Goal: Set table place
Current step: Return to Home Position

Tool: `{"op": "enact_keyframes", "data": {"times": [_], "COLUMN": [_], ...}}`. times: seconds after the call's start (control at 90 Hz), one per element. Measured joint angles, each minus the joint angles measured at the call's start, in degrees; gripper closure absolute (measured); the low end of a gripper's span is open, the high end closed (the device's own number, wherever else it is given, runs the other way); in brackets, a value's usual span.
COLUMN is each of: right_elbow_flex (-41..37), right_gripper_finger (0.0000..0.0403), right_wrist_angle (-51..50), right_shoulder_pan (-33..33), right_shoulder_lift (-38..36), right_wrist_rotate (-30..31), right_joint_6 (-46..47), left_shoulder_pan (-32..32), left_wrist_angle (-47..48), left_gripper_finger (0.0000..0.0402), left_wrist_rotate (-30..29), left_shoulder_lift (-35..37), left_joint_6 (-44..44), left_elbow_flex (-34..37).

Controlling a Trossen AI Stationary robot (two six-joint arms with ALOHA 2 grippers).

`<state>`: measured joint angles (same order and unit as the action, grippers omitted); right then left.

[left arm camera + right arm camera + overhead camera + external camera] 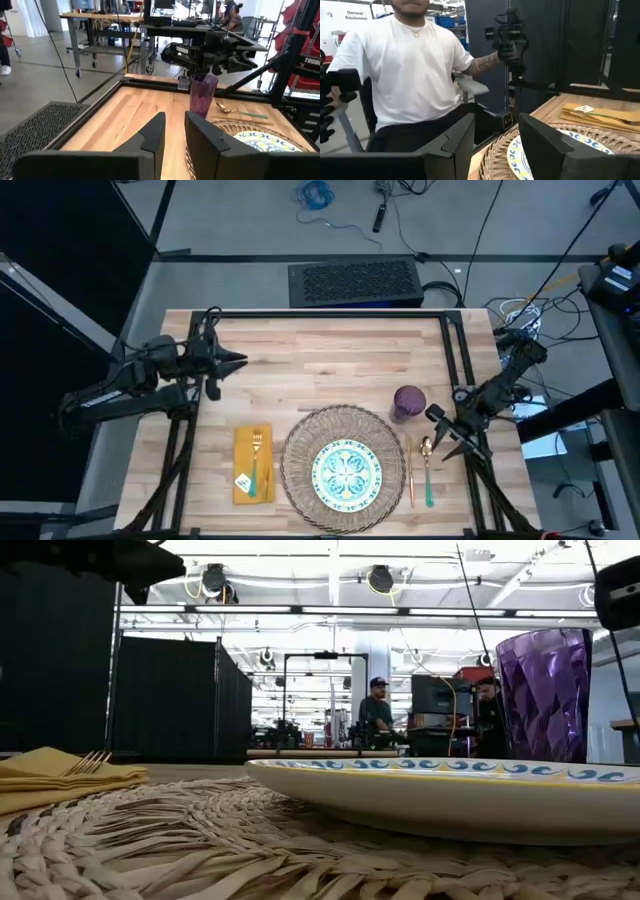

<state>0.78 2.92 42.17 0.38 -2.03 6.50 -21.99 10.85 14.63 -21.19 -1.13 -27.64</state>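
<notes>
A round woven mat point(335, 465) lies at the near middle of the wooden table point(330, 360), with the blue-green patterned plate point(347, 470) on it. To its left is the yellow napkin point(253, 463) with a fork point(256, 450) on top. Right of the mat lie a gold knife point(410, 470) and a teal-handled spoon point(428, 472), and the purple tumbler point(408, 402) stands upright beyond them. My right gripper point(440, 430) is open beside the tumbler and above the spoon's bowl, with nothing between its fingers point(495, 135). My left gripper point(238, 362) is open over the far left of the table.
A black frame point(330, 313) borders the table's far edge and sides. A black box point(355, 280) sits on the floor behind the table. A person in a white shirt point(410, 65) sits just beyond the near edge. Bare wood shows across the far middle.
</notes>
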Motion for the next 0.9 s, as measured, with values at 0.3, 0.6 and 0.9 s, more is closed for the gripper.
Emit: {"op": "enact_keyframes", "data": {"times": [0.3, 0.6, 0.9], "right_elbow_flex": [0.0, 0.0, 0.1], "right_gripper_finger": [0.0261, 0.0261, 0.0261], "right_wrist_angle": [-1.8, -1.8, -2.5], "right_shoulder_pan": [-0.1, -0.1, -6.4], "right_shoulder_lift": [0.1, 0.1, 2.3], "right_wrist_rotate": [0.4, 0.5, 3.2], "right_joint_6": [-1.6, -4.3, -7.1], "left_shoulder_pan": [0.0, 0.0, 0.0], "left_wrist_angle": [0.0, 0.0, 0.0], "left_gripper_finger": [0.0343, 0.0343, 0.0343], "left_wrist_rotate": [-0.1, -1.7, -1.7], "left_shoulder_lift": [0.0, 1.1, 1.1], "left_joint_6": [0.3, 1.5, 0.1], "left_elbow_flex": [0.0, 0.0, 0.0]}}
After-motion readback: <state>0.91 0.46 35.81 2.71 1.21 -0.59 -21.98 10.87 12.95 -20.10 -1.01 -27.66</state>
